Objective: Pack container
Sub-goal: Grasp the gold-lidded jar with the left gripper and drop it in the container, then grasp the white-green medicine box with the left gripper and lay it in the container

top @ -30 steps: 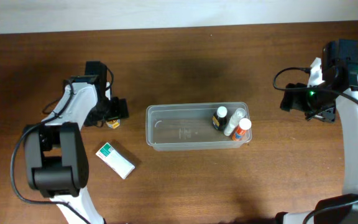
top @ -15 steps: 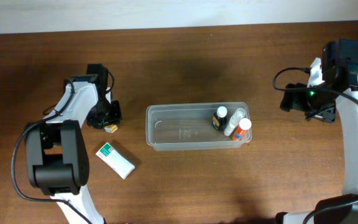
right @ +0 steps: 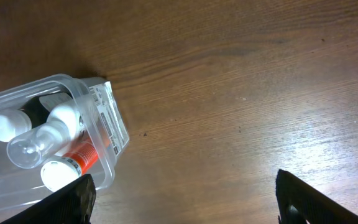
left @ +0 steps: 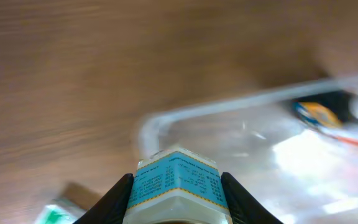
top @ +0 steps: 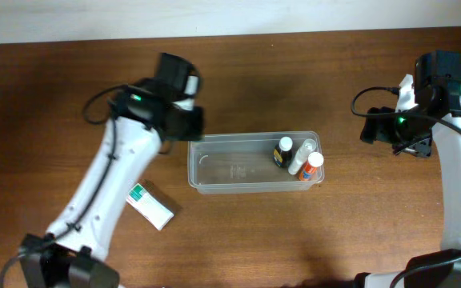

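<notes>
The container (top: 238, 170) is a clear tub at the table's middle, also seen in the left wrist view (left: 229, 107) and the right wrist view (right: 101, 112). At its right end lie a black bottle (top: 282, 150), a clear one (top: 298, 157) and an orange one (top: 313, 166). My left gripper (top: 185, 122) hovers at the tub's left end, shut on a small white bottle with a blue label (left: 178, 180). My right gripper (top: 390, 132) hangs open to the right of the tub, with bare wood between its fingers (right: 73, 200).
A white and green packet (top: 149, 206) lies on the table to the front left of the tub, and shows at the lower left of the left wrist view (left: 58, 214). The wall edge runs along the back of the table.
My left gripper closed on the small bottle at the table's left, lifted it and swung right to the tub's left end. The right arm has not moved.
</notes>
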Tool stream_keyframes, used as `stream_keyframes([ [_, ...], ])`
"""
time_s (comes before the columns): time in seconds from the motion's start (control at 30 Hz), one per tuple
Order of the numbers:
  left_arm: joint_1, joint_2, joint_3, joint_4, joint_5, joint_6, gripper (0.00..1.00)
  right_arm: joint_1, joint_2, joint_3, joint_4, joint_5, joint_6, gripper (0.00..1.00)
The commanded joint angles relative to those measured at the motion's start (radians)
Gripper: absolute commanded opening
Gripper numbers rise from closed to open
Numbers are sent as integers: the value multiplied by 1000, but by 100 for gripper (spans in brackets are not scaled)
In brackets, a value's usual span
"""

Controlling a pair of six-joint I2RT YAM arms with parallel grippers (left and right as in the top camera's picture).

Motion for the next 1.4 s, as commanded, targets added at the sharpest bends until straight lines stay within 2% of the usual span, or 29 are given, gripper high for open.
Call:
stream_keyframes([
  [0.0, -129, 35, -16, 18, 14, -116, 27, -4, -12, -5, 3, -8, -10, 84],
  [0.23, -309, 163, -38, 146, 21, -234, 26, -4, -12, -5, 2, -8, -10, 84],
  [0.47, -362, 318, -38, 220, 56, -277, 26, -4, -12, -5, -1, -8, -10, 84],
  [0.67, -361, 344, -37, 228, 61, -275, 50, -4, -12, -5, -1, -8, -10, 84],
  [0.77, -360, 342, -31, 231, 61, -263, 56, -4, -12, -5, -1, -8, -10, 84],
  [0.83, -356, 338, -8, 216, 61, -207, 64, -4, -12, -5, -1, -8, -10, 84],
  [0.93, -341, 305, 36, 145, 41, -193, 65, -4, -12, -5, -1, -8, -11, 84],
  [1.03, -310, 216, 78, 61, -61, -195, 67, -4, -12, -5, -1, -8, -15, 84],
  [1.1, -279, 132, 82, 27, -134, -214, 70, -4, -12, -5, -1, -8, -15, 84],
  [1.17, -225, 35, 81, -21, -195, -257, 77, -4, -12, -5, -1, -8, -15, 84],
  [1.3, -98, -87, 81, -134, -241, -386, 99, -4, -12, -5, -1, -8, -15, 84],
  [1.37, -8, -128, 81, -216, -242, -475, 99, -4, -12, -5, -1, -8, -15, 84],
])
